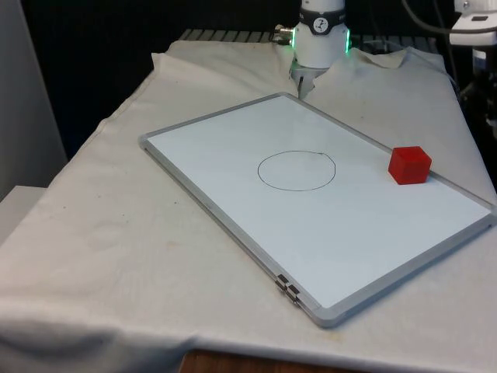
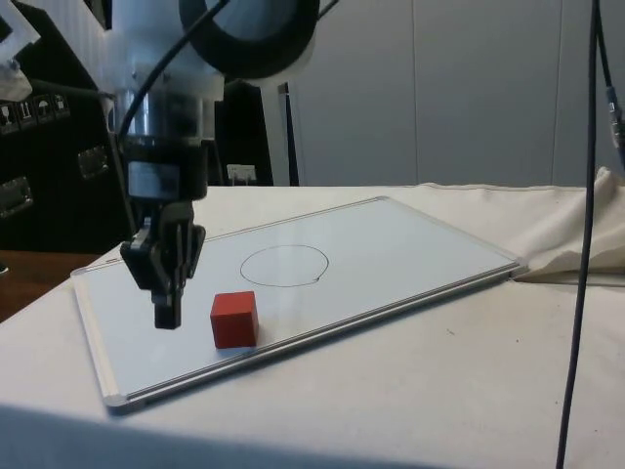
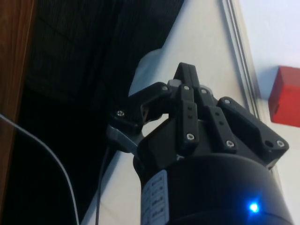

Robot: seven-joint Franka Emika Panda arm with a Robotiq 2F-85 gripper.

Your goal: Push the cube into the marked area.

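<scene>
- My gripper (image 2: 168,315) hangs above the table beside the whiteboard (image 2: 410,244), fingers pressed together into one narrow blade and holding nothing. In the wrist view the two fingers (image 3: 186,98) meet at the tip.
- The red cube (image 2: 234,319) sits on the board below and to the side of the gripper, not touching it; a small gap shows between them in the side view.
- The cube lies near the board's long edge, close to the frame; the front view puts it (image 1: 409,165) towards that view's right.
- The marked area is the drawn circle (image 2: 284,265), and it lies beyond the cube, further in towards the board's middle, as seen from my fingertips.
- The relation I care about: gripper, cube and circle are not quite in one line. The cube is off to the gripper's side, the circle diagonally past it.
- My judgement: I should get the closed fingers behind the cube's face opposite the circle before pushing, or it may skid along the frame.
</scene>
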